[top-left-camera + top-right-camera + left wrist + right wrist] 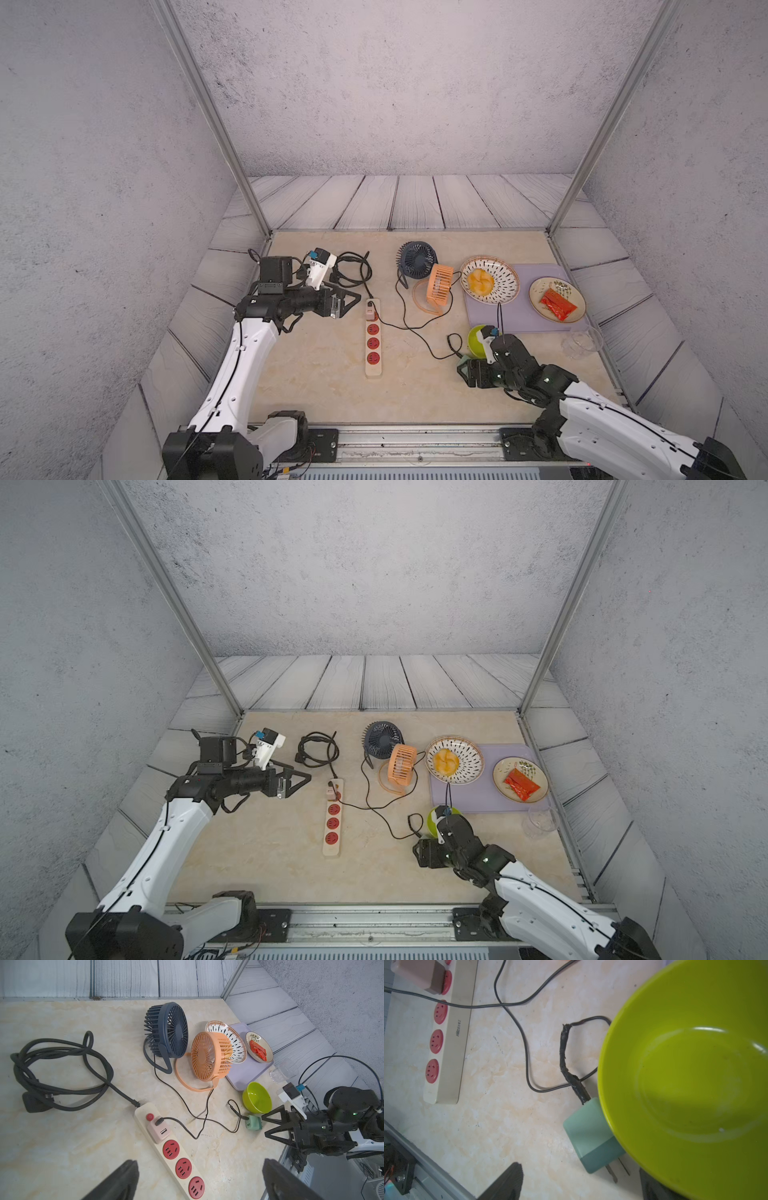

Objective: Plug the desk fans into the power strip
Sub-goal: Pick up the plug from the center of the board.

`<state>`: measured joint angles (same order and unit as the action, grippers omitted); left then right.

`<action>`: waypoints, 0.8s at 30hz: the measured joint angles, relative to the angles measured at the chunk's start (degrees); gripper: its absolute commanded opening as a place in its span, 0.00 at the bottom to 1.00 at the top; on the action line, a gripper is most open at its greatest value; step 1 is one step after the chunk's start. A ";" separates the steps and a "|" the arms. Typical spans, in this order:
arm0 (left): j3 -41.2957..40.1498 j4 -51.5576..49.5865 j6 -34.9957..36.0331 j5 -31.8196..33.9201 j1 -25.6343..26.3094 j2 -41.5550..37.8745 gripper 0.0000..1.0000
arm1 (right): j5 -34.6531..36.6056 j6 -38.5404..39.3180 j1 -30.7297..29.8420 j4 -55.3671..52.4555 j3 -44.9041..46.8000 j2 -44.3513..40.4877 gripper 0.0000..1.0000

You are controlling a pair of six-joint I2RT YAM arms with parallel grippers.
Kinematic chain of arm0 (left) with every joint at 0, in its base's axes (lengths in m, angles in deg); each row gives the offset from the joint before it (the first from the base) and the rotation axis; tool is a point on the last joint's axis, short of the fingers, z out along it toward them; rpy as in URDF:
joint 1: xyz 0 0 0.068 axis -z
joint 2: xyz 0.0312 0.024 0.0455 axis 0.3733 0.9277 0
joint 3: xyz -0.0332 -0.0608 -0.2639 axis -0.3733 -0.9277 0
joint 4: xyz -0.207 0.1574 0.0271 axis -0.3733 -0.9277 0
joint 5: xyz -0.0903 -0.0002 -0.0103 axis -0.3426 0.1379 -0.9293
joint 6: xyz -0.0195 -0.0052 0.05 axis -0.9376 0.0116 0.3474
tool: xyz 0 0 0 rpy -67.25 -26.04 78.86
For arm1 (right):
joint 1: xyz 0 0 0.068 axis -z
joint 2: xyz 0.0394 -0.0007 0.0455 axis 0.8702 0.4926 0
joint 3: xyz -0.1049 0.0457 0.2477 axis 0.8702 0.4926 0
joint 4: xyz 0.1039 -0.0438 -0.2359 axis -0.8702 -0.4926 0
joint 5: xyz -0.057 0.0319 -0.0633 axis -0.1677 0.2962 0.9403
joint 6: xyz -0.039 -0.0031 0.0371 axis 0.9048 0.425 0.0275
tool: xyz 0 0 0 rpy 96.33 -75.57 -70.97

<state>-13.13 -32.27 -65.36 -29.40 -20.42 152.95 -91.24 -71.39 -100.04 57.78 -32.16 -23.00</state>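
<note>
The cream power strip (372, 345) (332, 829) (184, 1167) (454, 1043) lies mid-table, and a pink adapter (370, 309) (159, 1131) fills its first red socket. A dark blue desk fan (417, 259) (168, 1029) and an orange fan (439, 286) (207, 1055) stand behind it. A green plug adapter (254, 1123) (591, 1136) lies loose against a lime bowl (476, 338) (685, 1074), with its thin cord seeming to run to the blue fan. My right gripper (459, 370) (264, 1126) (579, 1186) is open just short of its prongs. My left gripper (349, 305) (199, 1188) hovers open left of the strip.
The strip's thick black cord (353, 270) is coiled at the back left. On a purple board (523, 320) sit a patterned plate (511, 286) with orange food and a plate (538, 289) holding a red packet. A clear glass (582, 343) stands near the right wall.
</note>
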 measured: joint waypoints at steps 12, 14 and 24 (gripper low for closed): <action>-0.90 1.84 -2.14 -1.66 -0.94 0.35 0.99 | -1.29 -0.52 -3.19 5.60 0.68 3.21 0.81; -1.18 2.05 -2.32 -1.79 -1.07 0.35 0.99 | -1.27 -0.70 -5.07 7.08 0.48 4.96 0.81; -1.51 2.97 -2.60 -2.69 -1.73 0.33 0.99 | 1.57 -0.79 -13.62 7.26 -7.93 16.37 0.82</action>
<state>-14.64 -29.29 -67.96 -32.09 -22.15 153.28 -89.67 -72.18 -113.65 65.04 -40.10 -6.63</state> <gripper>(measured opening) 0.987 0.814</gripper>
